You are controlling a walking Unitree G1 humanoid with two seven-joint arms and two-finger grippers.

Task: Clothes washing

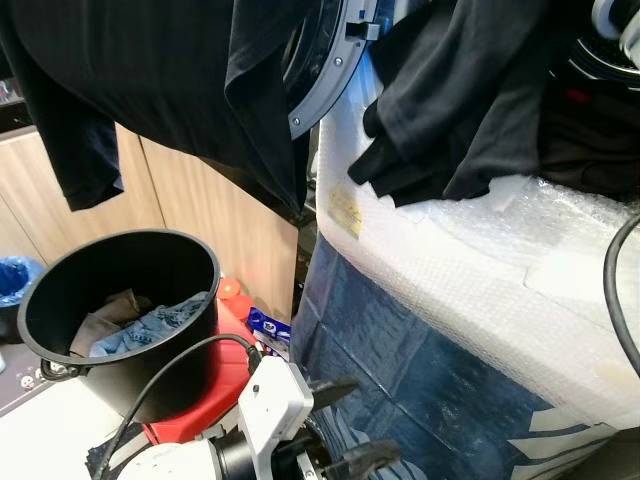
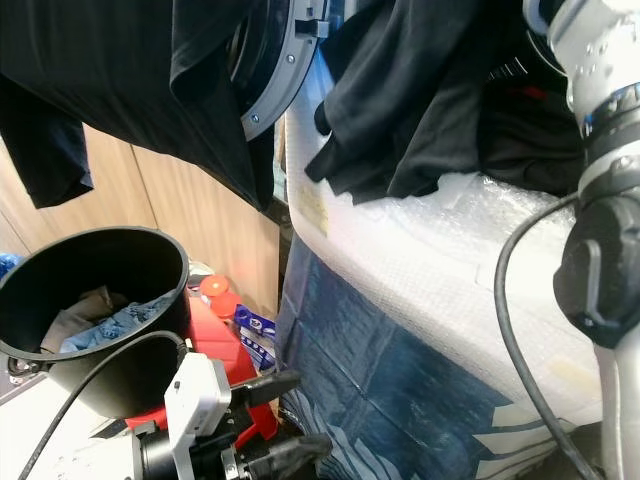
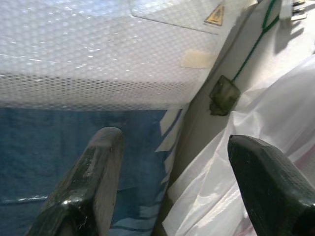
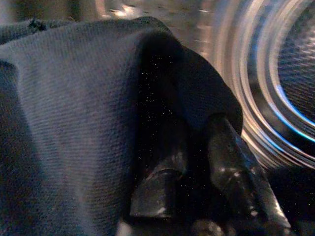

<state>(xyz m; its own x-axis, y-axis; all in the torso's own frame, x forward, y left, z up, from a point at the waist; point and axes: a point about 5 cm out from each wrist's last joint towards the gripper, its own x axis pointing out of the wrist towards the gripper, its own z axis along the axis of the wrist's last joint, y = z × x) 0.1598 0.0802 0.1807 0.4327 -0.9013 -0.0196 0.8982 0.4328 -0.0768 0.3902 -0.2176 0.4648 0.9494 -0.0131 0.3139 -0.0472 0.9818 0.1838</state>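
Now dark cloth (image 4: 83,123) is pinched by the right gripper (image 4: 197,162) at the drum.
Lower left, left gripper (image 1: 345,425) gapes wide beside the bucket (image 1: 120,330).

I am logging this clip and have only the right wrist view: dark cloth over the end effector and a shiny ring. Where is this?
Observer: The ring is a washing machine's drum opening. In the left eye view the machine, wrapped in bubble wrap, has its round door swung open.
Operator: Is the cloth inside yet?
Observer: Partly at most. A black garment spills out of the opening over the wrap.
Operator: What is the other arm doing?
Observer: The left end effector sits low by the machine's front, fingers apart, holding nothing.
Operator: Any laundry left?
Observer: Yes, a black bucket on the left holds blue cloth.
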